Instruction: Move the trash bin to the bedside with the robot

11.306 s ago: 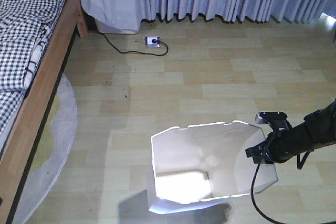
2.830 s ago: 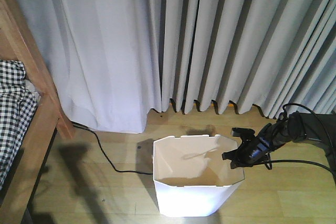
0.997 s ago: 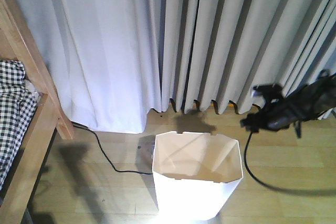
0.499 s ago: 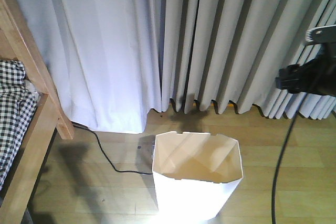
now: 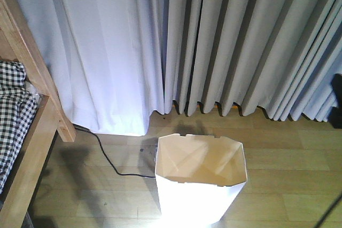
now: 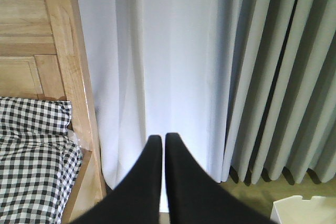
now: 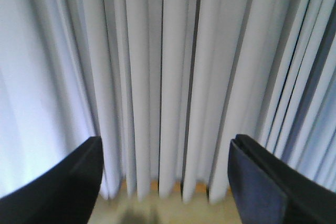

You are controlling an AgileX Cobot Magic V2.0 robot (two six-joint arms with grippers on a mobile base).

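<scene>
**Bin by the bed**

Curtains fill the back. The bed (checked bedding) lies left; the bin stands upright on the floor near it. Left gripper pinched together, right gripper spread wide, both empty.

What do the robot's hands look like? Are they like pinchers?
Sort of! The left hand has two smooth black fingers that taper to rounded tips. The right hand has two dark fingers that taper to rounded tips too. No markings show on either, but a dark cable shows by the right hand.
</scene>
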